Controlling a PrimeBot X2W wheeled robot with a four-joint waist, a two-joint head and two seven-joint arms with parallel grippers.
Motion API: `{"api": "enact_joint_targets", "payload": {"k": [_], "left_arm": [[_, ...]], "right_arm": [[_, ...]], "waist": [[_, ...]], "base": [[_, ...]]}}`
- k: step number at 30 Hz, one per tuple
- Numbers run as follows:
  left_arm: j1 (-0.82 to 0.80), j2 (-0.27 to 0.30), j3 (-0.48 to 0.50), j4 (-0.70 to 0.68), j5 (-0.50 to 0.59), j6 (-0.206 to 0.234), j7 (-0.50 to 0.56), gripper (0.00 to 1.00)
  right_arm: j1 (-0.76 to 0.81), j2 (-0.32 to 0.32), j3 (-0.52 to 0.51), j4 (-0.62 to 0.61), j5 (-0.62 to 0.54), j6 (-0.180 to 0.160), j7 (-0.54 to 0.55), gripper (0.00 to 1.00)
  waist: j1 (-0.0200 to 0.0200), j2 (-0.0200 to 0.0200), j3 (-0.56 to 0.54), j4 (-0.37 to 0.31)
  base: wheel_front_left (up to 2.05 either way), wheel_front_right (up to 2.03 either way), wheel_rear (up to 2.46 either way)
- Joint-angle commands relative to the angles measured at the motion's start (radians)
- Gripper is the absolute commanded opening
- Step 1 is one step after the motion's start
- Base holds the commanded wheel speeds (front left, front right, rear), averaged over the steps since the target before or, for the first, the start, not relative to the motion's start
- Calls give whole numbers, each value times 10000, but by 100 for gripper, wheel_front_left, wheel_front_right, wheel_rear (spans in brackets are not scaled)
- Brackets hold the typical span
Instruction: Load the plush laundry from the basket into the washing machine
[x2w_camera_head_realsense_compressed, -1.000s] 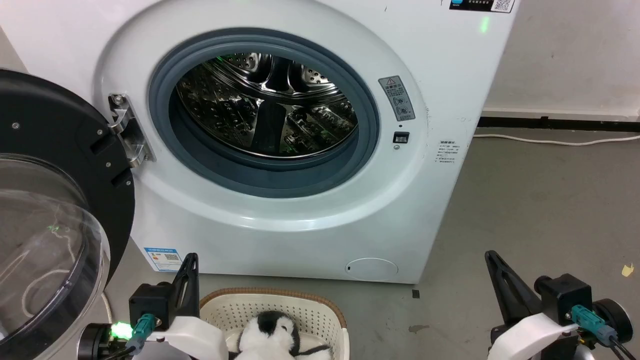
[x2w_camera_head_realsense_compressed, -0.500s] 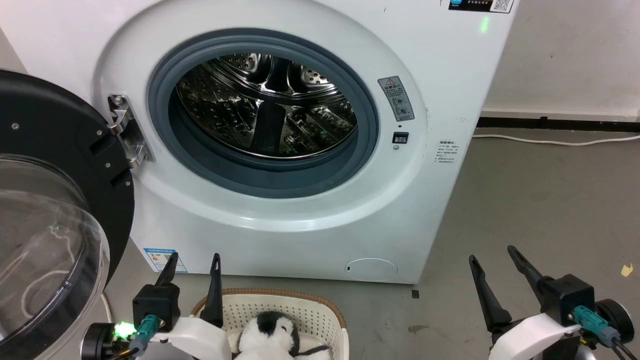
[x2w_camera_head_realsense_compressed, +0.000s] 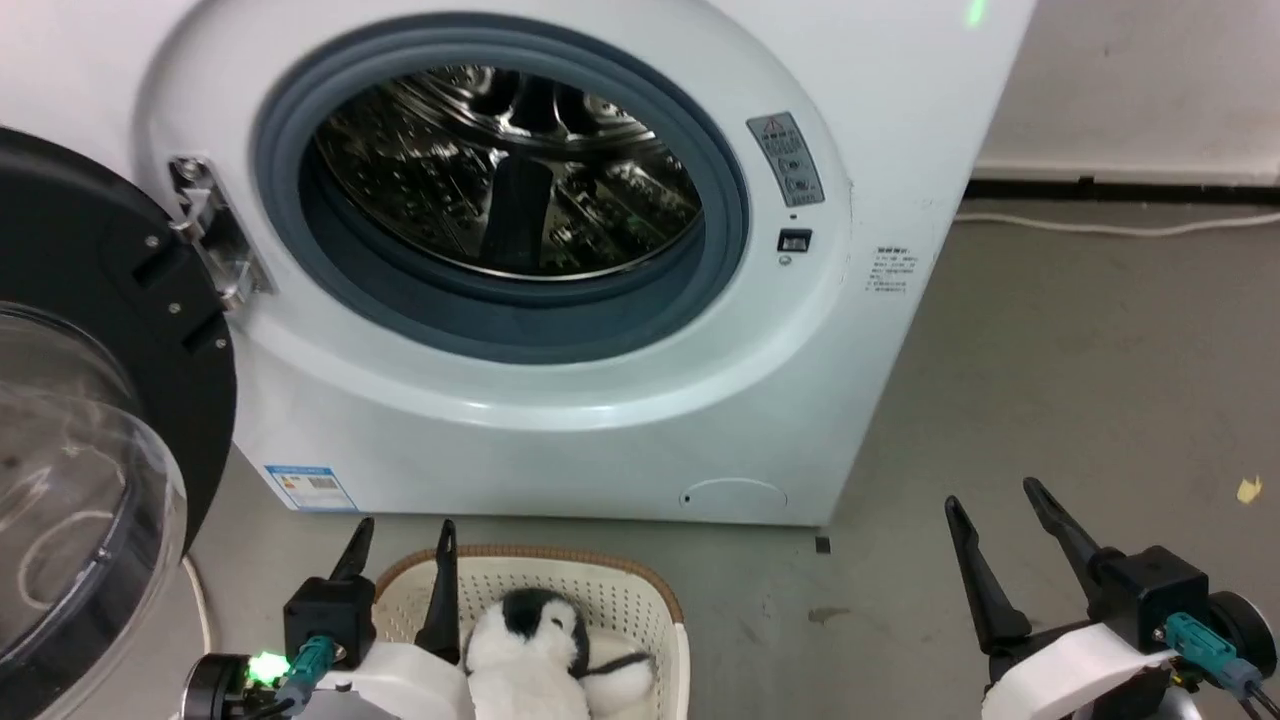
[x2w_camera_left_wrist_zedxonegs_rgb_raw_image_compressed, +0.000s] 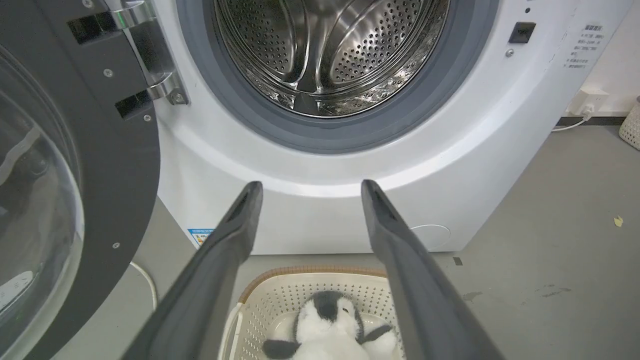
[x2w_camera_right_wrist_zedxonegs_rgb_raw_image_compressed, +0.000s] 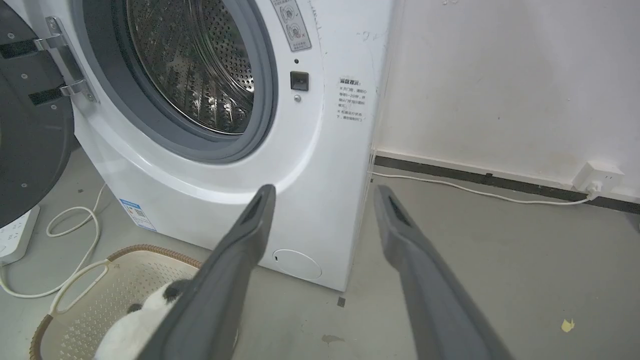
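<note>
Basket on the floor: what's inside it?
A fluffy white-and-black stuffed animal lies inside the cream perforated plastic basket with a brown rim. The basket bottom under the toy is covered.

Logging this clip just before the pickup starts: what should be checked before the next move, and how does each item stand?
1. Is the washing machine open? Ok: the door is swung out to the left.
2. Is the drum free of load? Ok in the part that shows.
3. Is the plush laundry in the basket? Ok: it lies uncovered on top.
4. Is the left gripper ready? Ok: jaws open and empty, at the basket's left rim.
5. Is the right gripper out of the way? Ok: jaws open and empty, over the floor to the right.
</note>
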Motion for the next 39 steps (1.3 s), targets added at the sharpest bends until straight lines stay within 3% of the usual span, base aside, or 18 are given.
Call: {"api": "enact_joint_targets", "payload": {"k": [1,17,39], "left_arm": [[-266,38,-52,136,-81,5,-112,100],[-1097,333,-119,1819,-450,-47,6,100],[-2469,1109,-297,4580,-1140,-467,168,100]], "right_arm": [[-207,1,8,-104,104,-2,-109,100],[-604,2,145,-228,430,-3,-423,100],[-1226,3,407,-518,1034,-5,-882,100]], "waist": [[-1,-1,197,-81],[-1,-1,1357,-571],[-1,-1,3085,-1395]], "base": [[0,0,0],[0,0,0],[0,0,0]]}}
